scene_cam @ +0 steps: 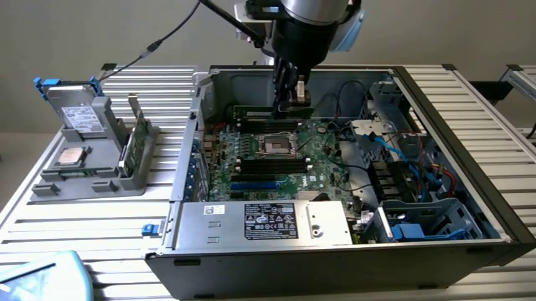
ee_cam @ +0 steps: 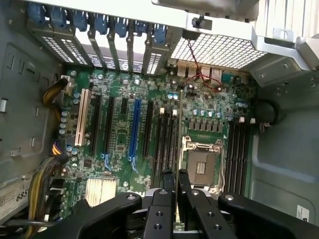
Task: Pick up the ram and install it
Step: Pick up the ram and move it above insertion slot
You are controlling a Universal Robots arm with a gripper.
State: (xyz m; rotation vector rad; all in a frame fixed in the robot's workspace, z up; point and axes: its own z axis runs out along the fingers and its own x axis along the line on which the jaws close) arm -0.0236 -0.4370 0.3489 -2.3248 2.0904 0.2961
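In the exterior view my gripper (scene_cam: 289, 105) reaches down into the open computer case (scene_cam: 435, 94), near its back wall. It is shut on the ram (scene_cam: 251, 111), a thin green stick held level and lengthwise just above the far memory slots (scene_cam: 268, 124) of the motherboard (scene_cam: 322, 157). In the wrist view the two black fingers (ee_cam: 168, 185) stand almost together over the board, between one group of black memory slots (ee_cam: 167, 144) and the empty processor socket (ee_cam: 202, 164). A second group of memory slots (ee_cam: 237, 149) lies beyond the socket. The fingers hide the ram's middle.
A grey holder (scene_cam: 88, 179) at the exterior view's left carries a hard drive (scene_cam: 80, 119), a silver processor chip (scene_cam: 71, 157) and a green card with a bracket (scene_cam: 134, 141). The power supply (scene_cam: 268, 222) fills the case front. Cables and drive bays (scene_cam: 418, 188) crowd its right side.
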